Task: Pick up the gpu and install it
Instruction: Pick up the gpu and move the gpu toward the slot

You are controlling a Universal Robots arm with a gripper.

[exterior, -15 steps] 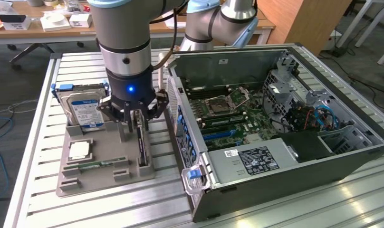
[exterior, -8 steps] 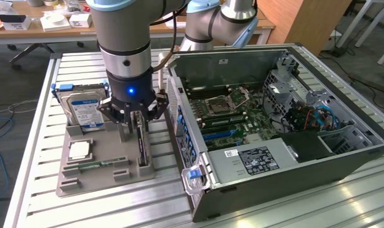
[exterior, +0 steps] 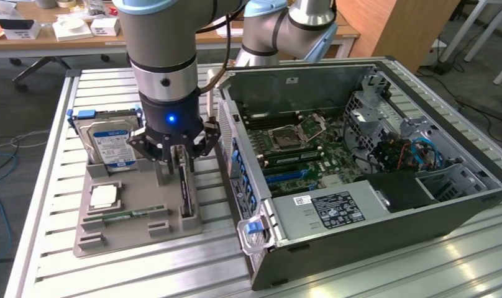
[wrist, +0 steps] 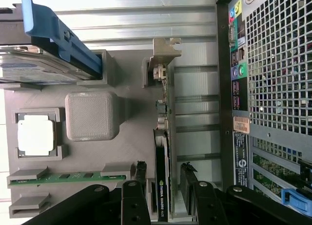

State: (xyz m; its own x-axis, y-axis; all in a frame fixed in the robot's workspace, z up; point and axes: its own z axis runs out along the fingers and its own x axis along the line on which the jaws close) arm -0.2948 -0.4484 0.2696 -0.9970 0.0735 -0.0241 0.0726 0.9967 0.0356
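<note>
Four parts sit slotted in the grey tray [exterior: 135, 239] for easy grabbing. The hard drive [exterior: 110, 146] is at the edge away from the case. The gpu [exterior: 186, 192] stands on edge along the case-side edge, with the hand [exterior: 181, 167] open astride it, not clamped. The open case [exterior: 359, 155] waits alongside.

Thin dark gpu [wrist: 162, 176], standing on edge, silver-bracketed end

The gripper [wrist: 164, 172] straddles the graphics card [wrist: 164, 137], one finger on each side with gaps showing. The card stands on edge in a grey tray [wrist: 131, 147] that also holds a hard drive [wrist: 44, 64], a processor chip [wrist: 35, 135] and a memory stick [wrist: 68, 176], just beside a computer case [wrist: 278, 64]
</note>
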